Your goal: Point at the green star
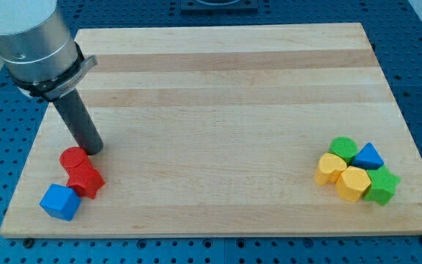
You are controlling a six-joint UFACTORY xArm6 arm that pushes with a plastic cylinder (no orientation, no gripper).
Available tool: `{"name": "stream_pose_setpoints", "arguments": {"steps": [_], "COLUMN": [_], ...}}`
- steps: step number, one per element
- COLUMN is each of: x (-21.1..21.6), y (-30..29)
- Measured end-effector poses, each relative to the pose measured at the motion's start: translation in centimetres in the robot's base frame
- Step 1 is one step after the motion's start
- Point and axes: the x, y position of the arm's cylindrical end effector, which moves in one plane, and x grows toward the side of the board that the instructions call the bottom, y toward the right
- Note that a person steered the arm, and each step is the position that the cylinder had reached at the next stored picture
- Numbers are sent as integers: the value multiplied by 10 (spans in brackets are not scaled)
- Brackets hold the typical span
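Arm (pixel 28 33) cut off at view's top-left.

No readable text, labels, brands, numbers or signs anywhere. Wooden board (pixel 226 88): plain grain, unmarked. Blocks on it carry no print. Arm housing above the board's left end: bare grey metal, no logo legible.
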Motion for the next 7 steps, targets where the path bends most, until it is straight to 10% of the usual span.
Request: {"name": "stream_pose_setpoints", "arguments": {"steps": [4, 7], "x": [-9, 123], "y": [92, 213]}}
